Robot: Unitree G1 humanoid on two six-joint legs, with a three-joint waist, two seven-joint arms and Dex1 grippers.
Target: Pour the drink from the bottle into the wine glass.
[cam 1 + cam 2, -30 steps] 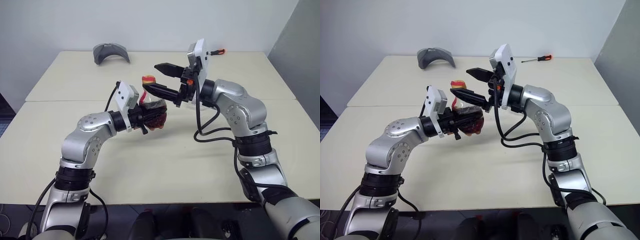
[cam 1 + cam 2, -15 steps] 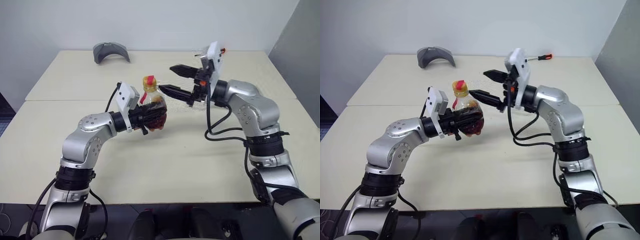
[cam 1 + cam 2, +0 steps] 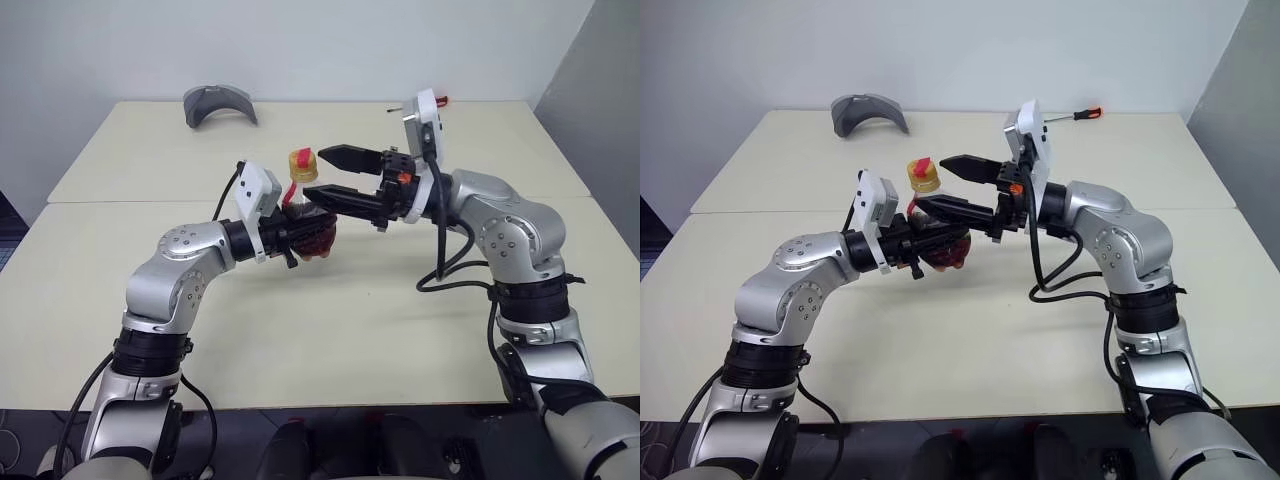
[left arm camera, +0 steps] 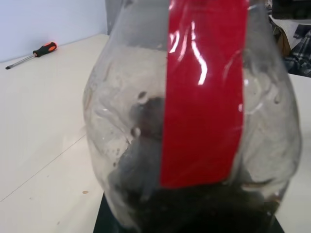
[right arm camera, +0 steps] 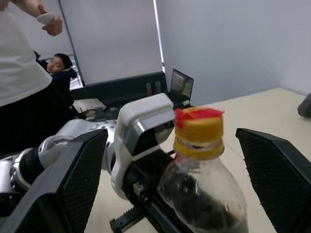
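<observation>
My left gripper [image 3: 306, 236] is shut on the round body of the bottle [image 3: 302, 166] and holds it upright above the table [image 3: 330, 330]. The yellow cap [image 5: 199, 127] is on, and a red label [image 4: 204, 92] runs down the neck. The dark brown drink [image 3: 320, 230] fills the lower body. From the right, my right gripper [image 3: 313, 174] comes in level and is open. Its two black fingers [image 5: 68, 179] stand either side of the cap, apart from it. The wine glass is hidden.
A grey curved object [image 3: 220, 103] lies at the table's far left. An orange-handled screwdriver [image 3: 1080, 115] lies at the far right edge. Two people [image 5: 29, 73] are beyond the table in the right wrist view.
My right gripper swung back left from beside the bottle, and its open fingers now straddle the cap. The left gripper and bottle kept still.
</observation>
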